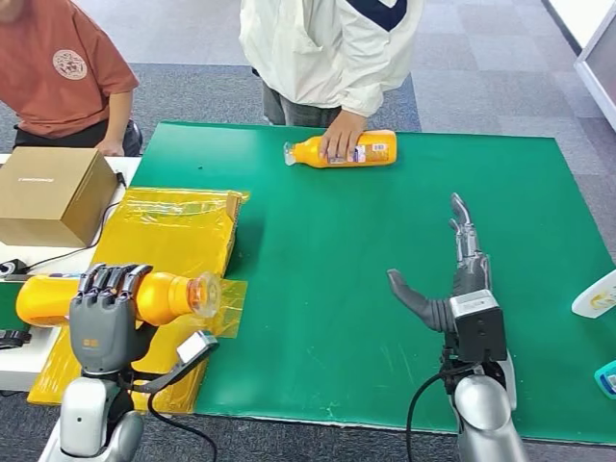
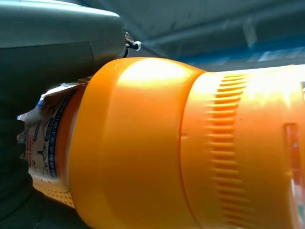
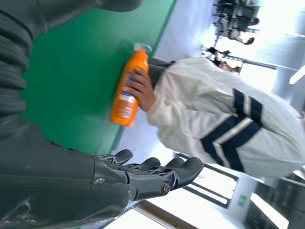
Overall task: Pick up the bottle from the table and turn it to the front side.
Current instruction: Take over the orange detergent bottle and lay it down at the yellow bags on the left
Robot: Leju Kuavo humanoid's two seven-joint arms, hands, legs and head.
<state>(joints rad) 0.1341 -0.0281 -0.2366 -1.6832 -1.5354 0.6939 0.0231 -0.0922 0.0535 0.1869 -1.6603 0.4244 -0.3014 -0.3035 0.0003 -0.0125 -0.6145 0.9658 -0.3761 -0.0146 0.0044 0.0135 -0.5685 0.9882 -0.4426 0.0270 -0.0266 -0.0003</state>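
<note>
Left hand [image 1: 108,313] wrapped around an orange plastic bottle [image 1: 156,296], fingers curled over its top, thumb under; bottle held lying sideways above the near-left edge of the green mat [image 1: 407,318], clear cap end pointing right, body running off to the left; below it, crinkled yellow plastic bags [image 1: 170,231] spread over the left side of the table; in the left wrist view, orange ribbed shoulder of the bottle [image 2: 179,143] up close, a strip of printed label at the grip.

Right hand [image 1: 454,279] empty, fingers stretched forward and apart, thumb out to the left, hovering over the near-right part of the mat; in the right wrist view, dark fingers [image 3: 158,169] extended and spread, closed on nothing.

At the far edge of the mat, a second orange bottle with a printed label [image 1: 342,150] lying on its side, cap to the left, pressed down by the hand of a person in a white jacket [image 1: 342,135] standing behind the table; same bottle [image 3: 127,93] and jacket with dark stripes [image 3: 230,119] seen from the right wrist.

Far left, a brown cardboard box [image 1: 54,192] on a white surface; behind it a person in a rust-red shirt [image 1: 58,63]; at the right edge, a white-and-yellow object [image 1: 597,294] and a teal one [image 1: 606,377], too cut off to identify.
</note>
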